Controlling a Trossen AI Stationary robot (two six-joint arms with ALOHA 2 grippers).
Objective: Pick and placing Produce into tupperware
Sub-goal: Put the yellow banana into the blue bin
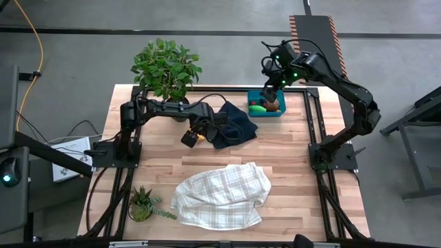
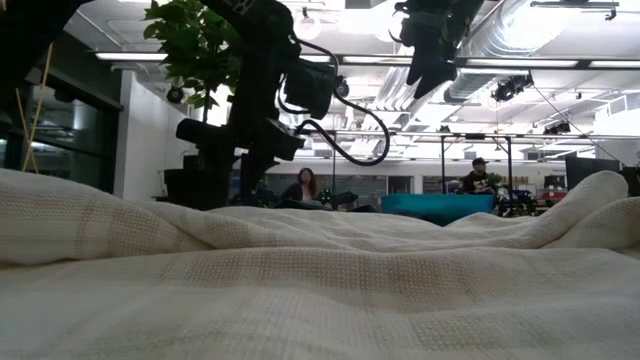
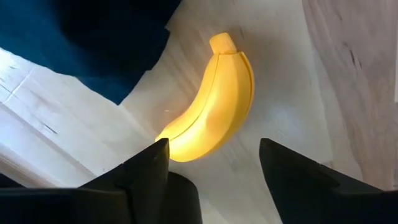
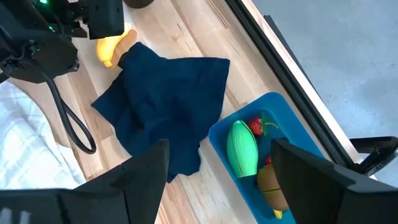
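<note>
Overhead, you see the left gripper (image 1: 191,137) low over the worktop (image 1: 289,162) near its centre, at the dark navy cloth's (image 1: 233,125) nine o'clock edge, with a yellow glow beneath it; the right gripper (image 1: 270,88) hovers at twelve o'clock over the teal tupperware (image 1: 257,96), which sits at about one o'clock on the worktop. From table height, a checked towel (image 2: 320,290) fills the foreground and the arms, the plant and the tupperware's wall show beyond it, so you learn little there. Through the left wrist camera, the banana (image 3: 214,102) lies flat on the wood between that gripper's released fingers (image 3: 149,168), the tips flanking its near end but apparently not touching. Judging from this, you are at the approach for the banana pick: the next move calls for lowering a little, centring on the curved body, then closing. Through the right wrist camera, that gripper's fingers stand wide and empty above the tupperware, which already holds a bright green piece (image 4: 242,149), red cherries (image 4: 257,126) and a brown piece (image 4: 272,180), leaving room at the open end.
</note>
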